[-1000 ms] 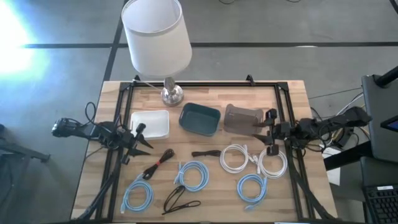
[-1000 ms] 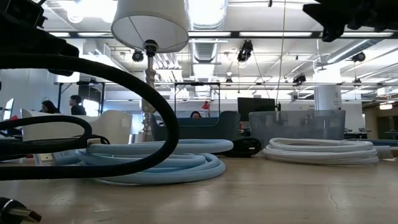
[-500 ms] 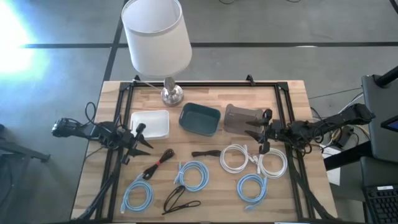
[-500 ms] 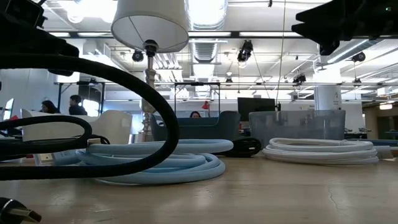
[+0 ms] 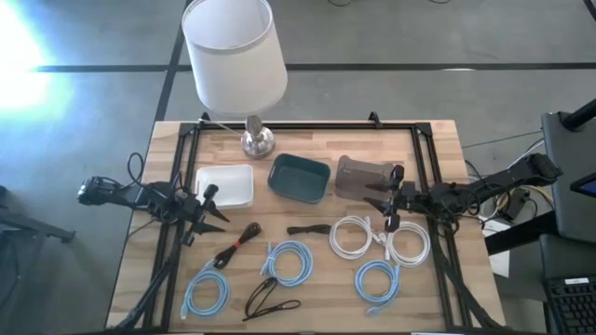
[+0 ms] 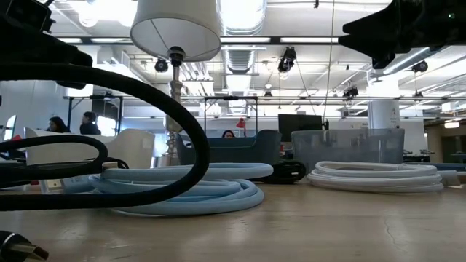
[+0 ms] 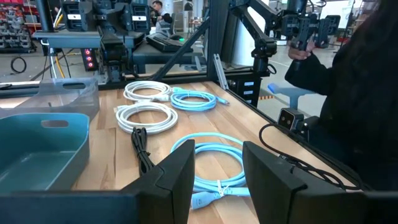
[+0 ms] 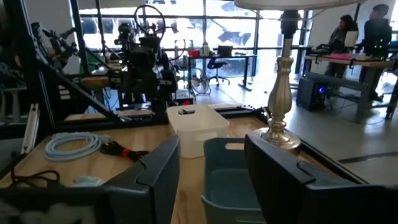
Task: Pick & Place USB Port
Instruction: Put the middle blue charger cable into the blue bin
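The right gripper (image 5: 389, 198) hangs over the right side of the table with its two dark fingers (image 8: 158, 180) spread apart and nothing between them. It sits just beside the clear plastic bin (image 5: 363, 177) and right at the far edge of the two coiled white cables (image 5: 352, 234), so the white coil nearest it (image 5: 407, 244) lies just toward the table's front edge from the fingertips. The gripper points toward the table's middle, at the dark teal rectangular bin (image 5: 299, 178) and the white square tray (image 5: 224, 185) beyond it (the right wrist view looks straight over both).

No separate USB port can be picked out; the likely task things are the coiled cables with their plugs. Besides the white pair, three light blue coils (image 5: 288, 261) lie along the front half, with a short black cable (image 5: 305, 229) between the teal bin and the white coils, and a black cable with a red tie (image 5: 237, 244) further left.

The left gripper (image 5: 207, 213) waits at the left edge, fingers also parted, just beside the white tray.

In my judgement the right arm is the nearer one for the white coils, and the move turns on dropping down and slightly back toward the front edge. The coils have no clear long axis, so the grasp would best cross the bundled strands at one side of the ring.
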